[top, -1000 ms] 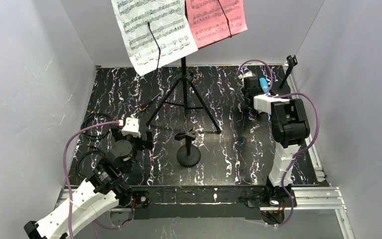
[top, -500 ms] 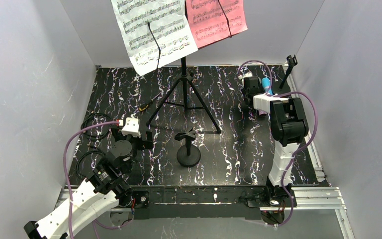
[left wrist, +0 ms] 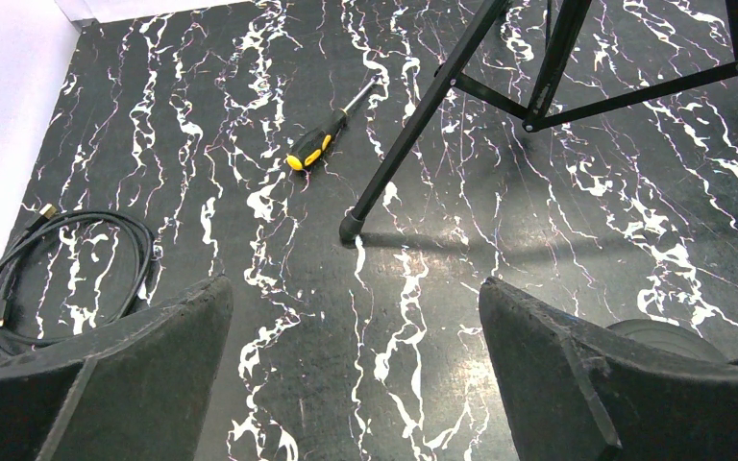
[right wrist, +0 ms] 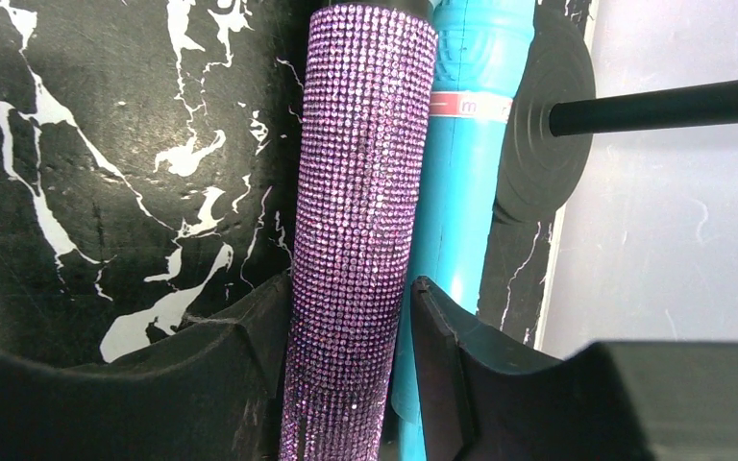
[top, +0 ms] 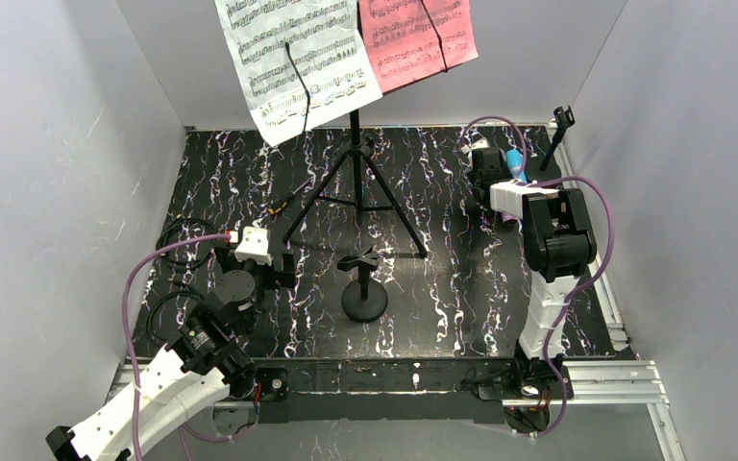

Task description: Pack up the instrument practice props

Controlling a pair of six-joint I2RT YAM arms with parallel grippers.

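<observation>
Jaws of the left gripper point(left wrist: 354, 307) stand wide apart over bare counter point(top: 461, 288) and hold nothing. This arm sits exactly where it was 1 second ago. Just beyond it stands 1 round-based mic holder point(top: 363, 300), untouched. A coiled black cable point(left wrist: 58, 259) lies to the left, and further out a yellow-handled screwdriver point(left wrist: 322, 144) lies by the legs of the tall black tripod point(top: 354, 182).

Further back, at the far right, the right gripper point(right wrist: 351, 288) is where the only change lies. Over the last second it has crept slightly toward the far right corner, and the blue tip visible beside it has shifted the same way. Its jaws stand part open around the purple glitter microphone point(right wrist: 360, 192). The blue microphone point(right wrist: 466, 173) lies touching that one along its length, outside the jaws. The 2nd mic holder point(right wrist: 538, 125) stands just behind them against the wall.

I judge this small drift to be the open jaws lining up before they close, with the blue microphone likely to be nudged along. The white music sheet point(top: 298, 58) and pink music sheet point(top: 418, 38) are on the stand at the back, so packing has barely begun. No container shows.
</observation>
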